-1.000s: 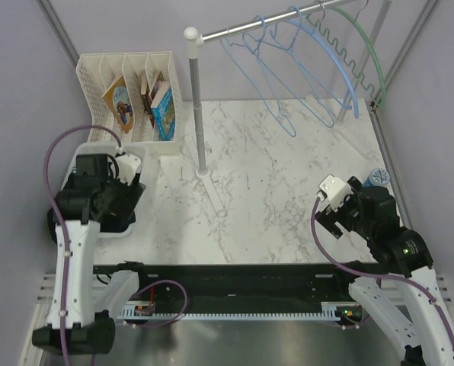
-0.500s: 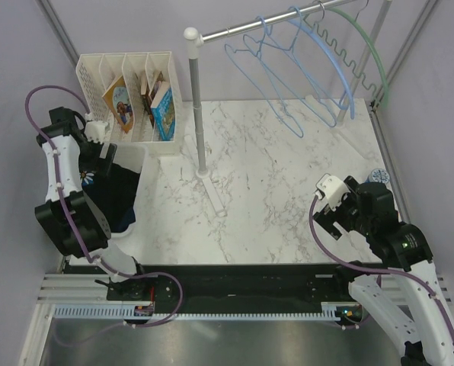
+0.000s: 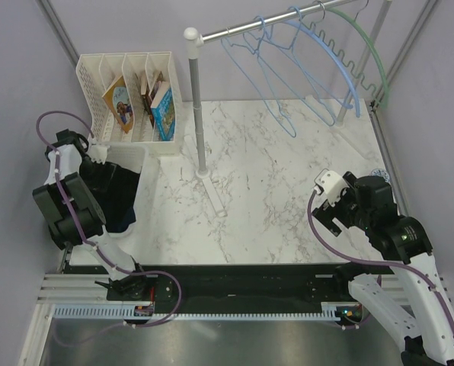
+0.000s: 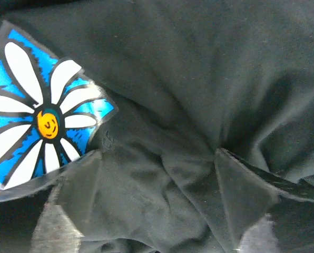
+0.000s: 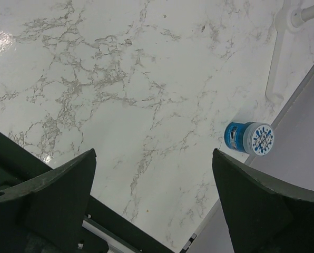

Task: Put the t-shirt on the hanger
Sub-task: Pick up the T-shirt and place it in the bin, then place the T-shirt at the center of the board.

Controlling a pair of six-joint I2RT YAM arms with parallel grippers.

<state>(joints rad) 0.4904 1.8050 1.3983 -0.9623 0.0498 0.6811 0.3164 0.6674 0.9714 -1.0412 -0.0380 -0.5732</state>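
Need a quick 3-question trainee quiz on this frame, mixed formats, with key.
1. True or false: the right gripper has its jaws shut.
2. Where is the t-shirt? A) draped over the rail B) bunched in the white bin at the table's left C) spread flat mid-table
3. What print shows beside the left gripper in its wrist view?
Key: 1 false, the jaws stand open above the marble table; 2 B; 3 a white daisy with a yellow centre.
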